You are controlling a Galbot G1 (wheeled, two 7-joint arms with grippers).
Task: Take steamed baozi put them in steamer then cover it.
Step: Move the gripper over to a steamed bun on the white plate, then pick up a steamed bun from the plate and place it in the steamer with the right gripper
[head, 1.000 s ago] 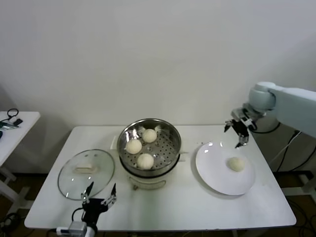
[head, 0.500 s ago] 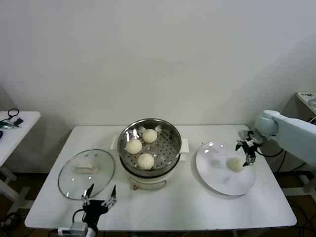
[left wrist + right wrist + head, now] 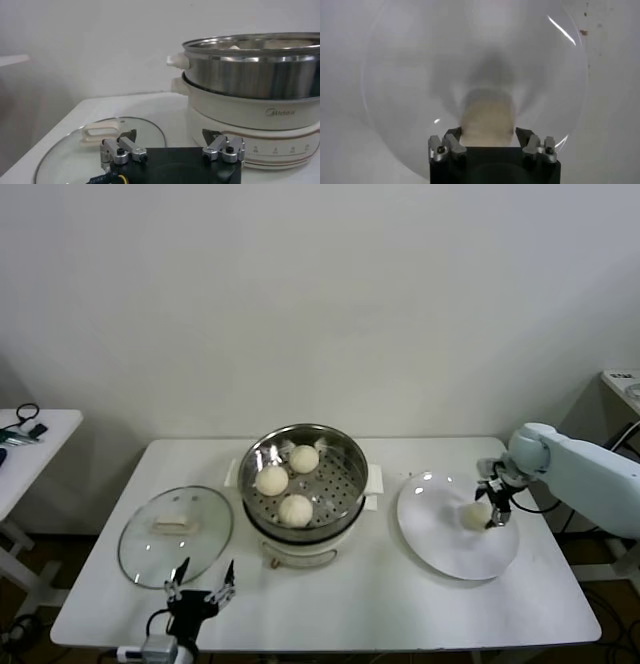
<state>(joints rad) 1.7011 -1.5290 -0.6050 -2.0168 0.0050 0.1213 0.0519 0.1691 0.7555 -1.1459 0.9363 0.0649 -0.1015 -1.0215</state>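
My right arm reaches in from the right side of the table, bent down at the wrist so that my right gripper (image 3: pixel 492 506) sits low over the white plate (image 3: pixel 440 549). Its two fingers (image 3: pixel 451 142) stand spread on either side of the single bun (image 3: pixel 477 515) lying there, one finger at each flank. From the right wrist view the bun (image 3: pixel 487 120) fills the gap between them, but I cannot tell whether the pads are already pressing on it or just beside it. The bun rests on the plate, toward its right half.

My left arm waits low at the near edge of the table, in front of the lid. My left gripper (image 3: pixel 200 580) points up and away from me with its fingers (image 3: pixel 119 151) spread wide, holding nothing.

The steamer (image 3: pixel 340 452) stands in the middle of the table, uncovered, on its white base (image 3: pixel 260 112). Inside, on the perforated tray, lie three buns: one at the back (image 3: pixel 303 458), one to the left (image 3: pixel 270 480) and one at the front (image 3: pixel 294 510), set near each other.

The glass lid (image 3: pixel 140 544) lies flat on the table to the left of the steamer, just beside it, with its cream handle (image 3: pixel 174 525) facing up.

In all I count four buns, one steamer, one lid and one plate.
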